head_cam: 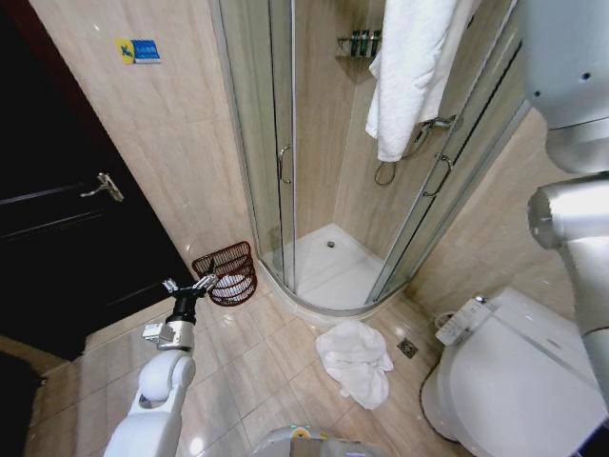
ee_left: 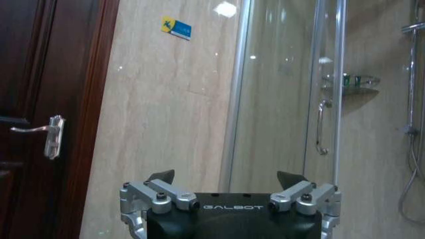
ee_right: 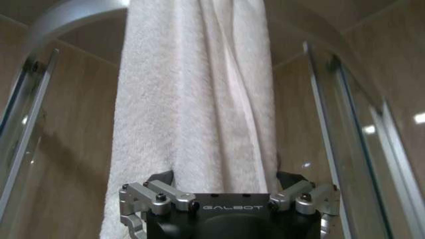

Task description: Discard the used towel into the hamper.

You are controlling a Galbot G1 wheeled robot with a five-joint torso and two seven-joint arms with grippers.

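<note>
A white towel [head_cam: 409, 67] hangs over the top of the shower door, and in the right wrist view this towel [ee_right: 192, 99] drops down between the two spread fingers of my right gripper [ee_right: 226, 177], which is open around it. A second white towel [head_cam: 355, 360] lies crumpled on the floor tiles in front of the shower. The hamper [head_cam: 226, 271], a dark reddish-brown wire basket, stands by the wall left of the shower with something white inside. My left gripper [head_cam: 187, 284] hovers open just left of the hamper, holding nothing.
The glass shower cabin [head_cam: 314, 190] with its raised white tray fills the corner. A toilet [head_cam: 514, 381] stands at the right. A dark door [head_cam: 67, 219] with a lever handle is on the left. A floor drain [head_cam: 407, 348] sits beside the crumpled towel.
</note>
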